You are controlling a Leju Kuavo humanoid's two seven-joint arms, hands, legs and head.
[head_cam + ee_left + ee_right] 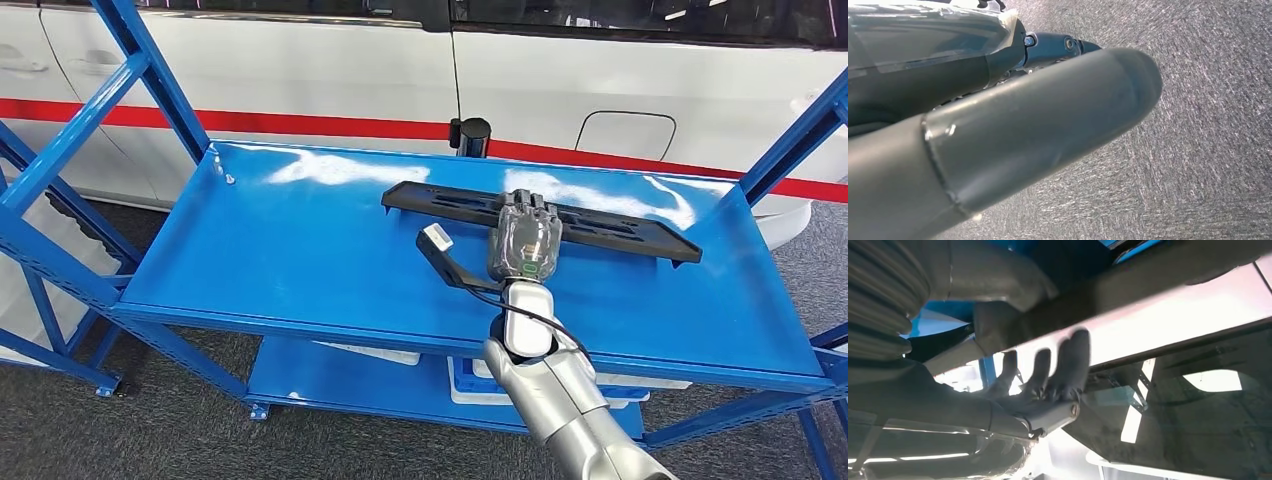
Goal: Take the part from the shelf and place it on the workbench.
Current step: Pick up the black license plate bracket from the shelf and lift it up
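— One long black slotted plastic part is held up above the blue metal shelf, toward its back edge by the white car?
— Yes. The right robot hand holds its middle, fingers curled around it.
— And the left robot hand?
— Over grey carpet; its grasp can't be judged.

In the head view the right hand covered the middle of the long black part so that any grip was hidden, the blue shelf frame ran off both side edges, and in the right wrist view the fingers appeared blurred.
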